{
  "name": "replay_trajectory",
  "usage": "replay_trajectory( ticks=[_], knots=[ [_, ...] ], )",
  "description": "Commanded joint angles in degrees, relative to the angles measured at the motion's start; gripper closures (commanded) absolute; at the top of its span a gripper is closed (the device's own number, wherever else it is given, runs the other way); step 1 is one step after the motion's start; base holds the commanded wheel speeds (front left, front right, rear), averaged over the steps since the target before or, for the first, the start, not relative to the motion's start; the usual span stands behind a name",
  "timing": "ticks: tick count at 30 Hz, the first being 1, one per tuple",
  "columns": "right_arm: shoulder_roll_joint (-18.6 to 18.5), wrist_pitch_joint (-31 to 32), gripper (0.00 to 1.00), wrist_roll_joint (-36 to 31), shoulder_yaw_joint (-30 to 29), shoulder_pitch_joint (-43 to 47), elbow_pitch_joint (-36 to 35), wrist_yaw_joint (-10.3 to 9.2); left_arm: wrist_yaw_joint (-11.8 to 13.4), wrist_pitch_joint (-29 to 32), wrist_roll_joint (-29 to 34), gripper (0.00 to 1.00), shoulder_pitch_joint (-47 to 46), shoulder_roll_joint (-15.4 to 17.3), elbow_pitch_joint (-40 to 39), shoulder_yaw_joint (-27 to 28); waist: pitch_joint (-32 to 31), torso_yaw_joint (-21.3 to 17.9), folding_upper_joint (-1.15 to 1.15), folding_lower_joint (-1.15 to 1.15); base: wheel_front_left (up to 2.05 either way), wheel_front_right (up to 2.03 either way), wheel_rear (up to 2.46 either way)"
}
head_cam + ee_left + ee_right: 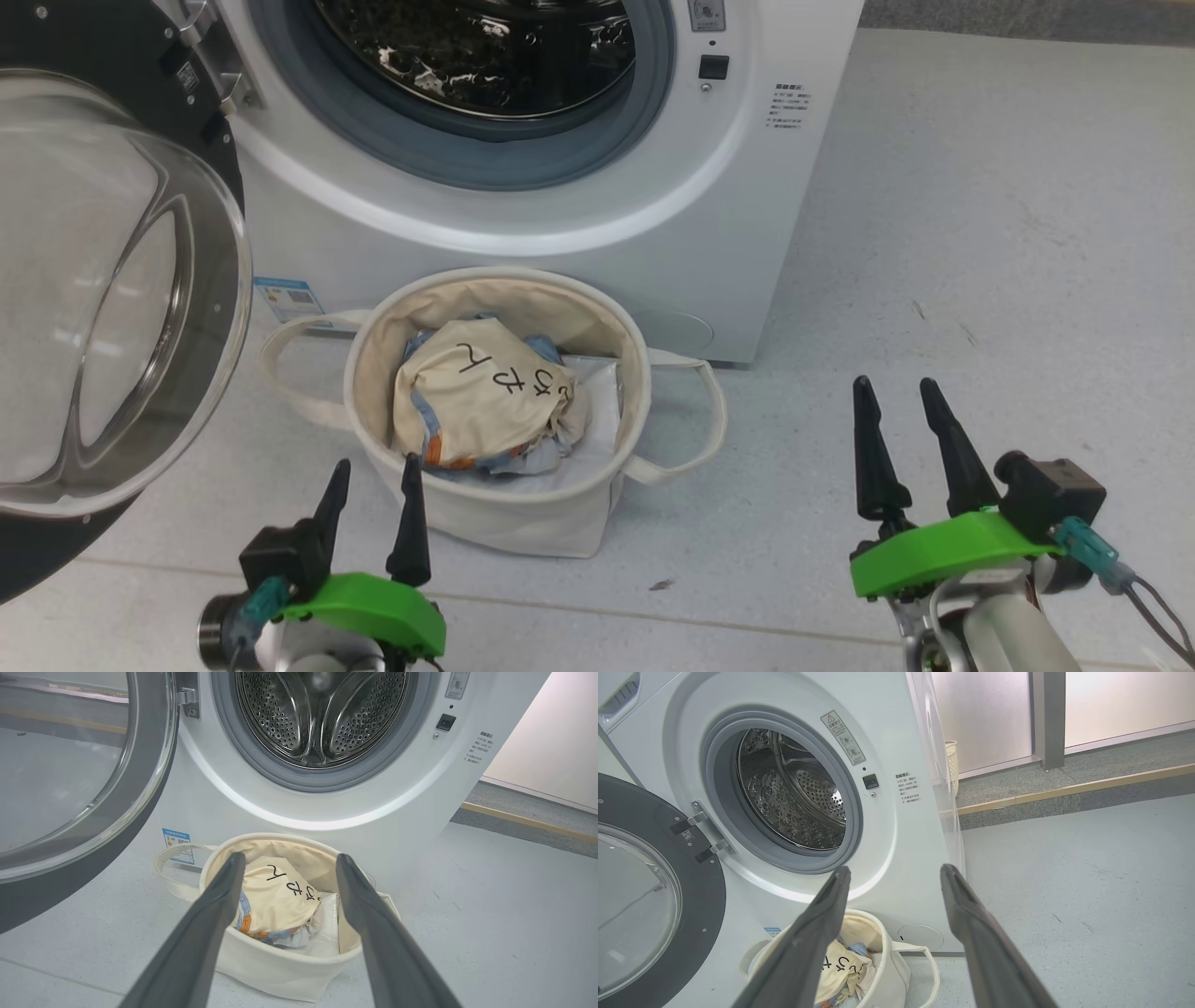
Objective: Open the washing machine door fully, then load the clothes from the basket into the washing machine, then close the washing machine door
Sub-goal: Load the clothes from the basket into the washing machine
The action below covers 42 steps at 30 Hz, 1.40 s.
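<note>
The white washing machine (pixel 597 205) stands ahead with its steel drum (pixel 322 714) bare. Its door (pixel 103 299), black-rimmed with a clear glass bowl, is swung out to the left (pixel 70 788) (pixel 640 896). On the floor before the machine sits the cream basket (pixel 523 523) (pixel 280 966) (pixel 887 970). Inside it lie the clothes (pixel 485 401) (pixel 275 896) (pixel 840 970), cream cloth with black marks over light blue fabric. My left gripper (pixel 372 469) (pixel 289 861) is open just in front of the basket's near rim. My right gripper (pixel 896 387) (pixel 896 872) is open over the floor to the basket's right.
A low grey step with a wooden edge (pixel 1064 793) runs behind the machine on the right, with frosted panels above and a pale woven bin (pixel 951 760) by the machine's side. Grey floor (pixel 980 280) stretches to the right of the machine.
</note>
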Motion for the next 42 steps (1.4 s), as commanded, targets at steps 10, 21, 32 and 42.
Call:
replay_trajectory(
  ticks=[10,21,32,42],
  knots=[
    [0.5,-0.7,0.0,-0.1,1.1,-1.9,-1.6,0.02,0.5,-0.3,-4.1,0.0,-3.0,0.4,-0.4,1.3,1.4,1.1,0.0,0.0,0.2,-0.57,0.37],
    [0.5,-0.7,0.0,0.1,1.1,-2.9,-1.5,0.02,0.2,-0.3,-0.8,0.0,-3.6,0.4,-1.8,-0.5,2.6,2.2,0.0,0.0,1.11,-2.05,0.94],
    [0.5,-0.7,0.0,-0.3,0.7,-3.3,-1.7,0.02,-1.4,-0.3,0.7,0.0,-3.8,0.4,-2.6,-1.7,3.6,2.1,0.0,0.0,0.7,-0.71,0.01],
    [0.5,-0.7,0.0,-4.7,-5.0,-4.1,-4.3,0.02,-3.2,-0.3,3.1,0.0,-6.9,0.4,-2.2,-2.3,8.8,-0.1,0.0,0.0,0.0,0.0,0.0]
  ],
)
